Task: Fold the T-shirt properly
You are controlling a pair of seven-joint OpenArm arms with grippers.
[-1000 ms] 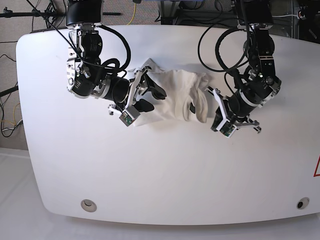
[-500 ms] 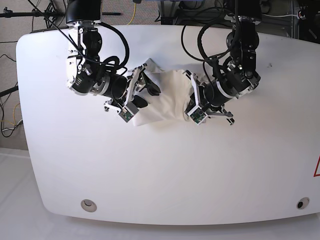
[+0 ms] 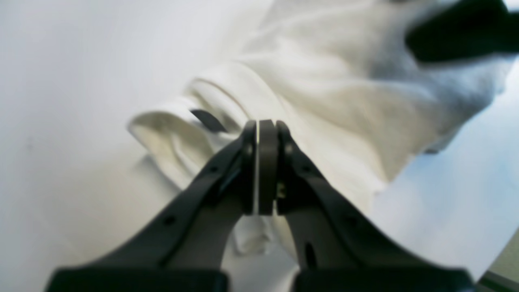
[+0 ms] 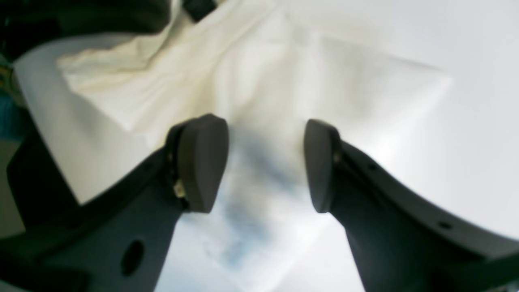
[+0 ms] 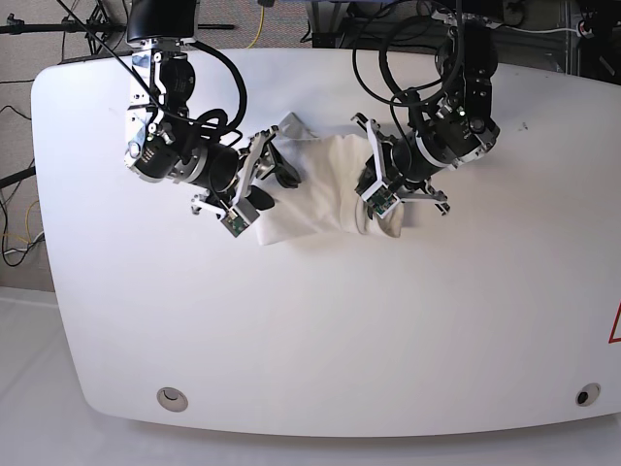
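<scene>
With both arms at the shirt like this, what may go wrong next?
1. The left pincer is shut with no cloth visibly between its pads; it may only push the T-shirt and wrinkle it.
2. The right pincer is open over the cloth, so nothing holds that side if it slides on the table.

Both arms reached in from the far edge, wrists angled inward toward each other. The left gripper was closed, its black fingers pressed flat together with only a hairline seam between them. The right gripper stood open, rounded pads well apart, pointing down and toward the other arm.
</scene>
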